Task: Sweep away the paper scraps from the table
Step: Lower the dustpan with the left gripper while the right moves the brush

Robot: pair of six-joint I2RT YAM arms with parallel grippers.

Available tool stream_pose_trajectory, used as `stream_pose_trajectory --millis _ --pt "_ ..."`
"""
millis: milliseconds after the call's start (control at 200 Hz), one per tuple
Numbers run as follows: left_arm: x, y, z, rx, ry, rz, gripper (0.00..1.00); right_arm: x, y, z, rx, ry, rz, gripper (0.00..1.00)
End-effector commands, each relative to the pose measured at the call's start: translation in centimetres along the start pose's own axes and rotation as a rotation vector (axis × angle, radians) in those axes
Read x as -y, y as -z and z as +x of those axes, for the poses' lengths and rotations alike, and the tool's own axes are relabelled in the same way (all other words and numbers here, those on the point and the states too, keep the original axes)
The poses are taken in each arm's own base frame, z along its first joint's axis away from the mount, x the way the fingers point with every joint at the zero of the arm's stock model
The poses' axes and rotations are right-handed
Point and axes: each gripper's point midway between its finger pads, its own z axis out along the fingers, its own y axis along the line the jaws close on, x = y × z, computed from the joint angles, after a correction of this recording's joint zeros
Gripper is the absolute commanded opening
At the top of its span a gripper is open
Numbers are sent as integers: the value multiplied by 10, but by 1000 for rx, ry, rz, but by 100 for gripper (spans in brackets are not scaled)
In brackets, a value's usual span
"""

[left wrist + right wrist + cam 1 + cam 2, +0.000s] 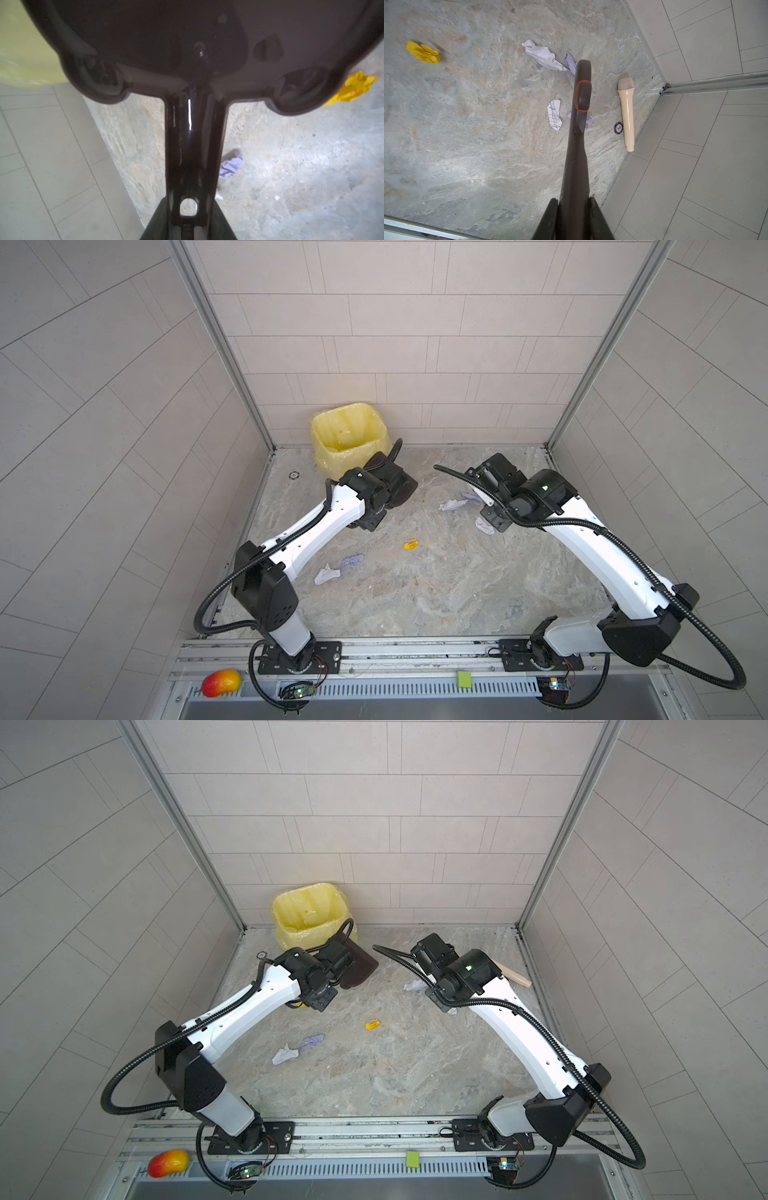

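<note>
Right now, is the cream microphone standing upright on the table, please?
No, the microphone lies flat on its side on the table.

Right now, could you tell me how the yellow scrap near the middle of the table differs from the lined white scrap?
The yellow scrap is balled up; the white scrap is a flatter, curled, lined strip. The yellow scrap lies alone; the white scrap lies near a lilac scrap. Both rest on the table.

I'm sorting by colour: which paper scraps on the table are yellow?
The crumpled yellow scrap, alone near the middle of the table, and another partly hidden under the left arm; the other scraps in view are lilac or white.
</note>
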Motion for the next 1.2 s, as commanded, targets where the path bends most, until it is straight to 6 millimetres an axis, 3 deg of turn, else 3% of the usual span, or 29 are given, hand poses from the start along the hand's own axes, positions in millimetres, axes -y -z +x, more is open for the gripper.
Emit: stream_pose_trajectory --millis 0,295,816,1016,1196 --pt "16 12 18 3 60 89 0 8 -4 -1 -14 42 65 0" --pt "54 19 51 -34 -8 152 0 -14 -26 13 -91 56 -4 0" --pt "100 26 79 -68 -129 224 0 -23 -56 36 -197 59 -34 0" --pt "110 26 84 -83 -161 240 0 -31 -59 42 -231 71 -70 0" --pt "114 26 89 -100 -175 250 0 -45 -47 48 -253 52 -155 0"
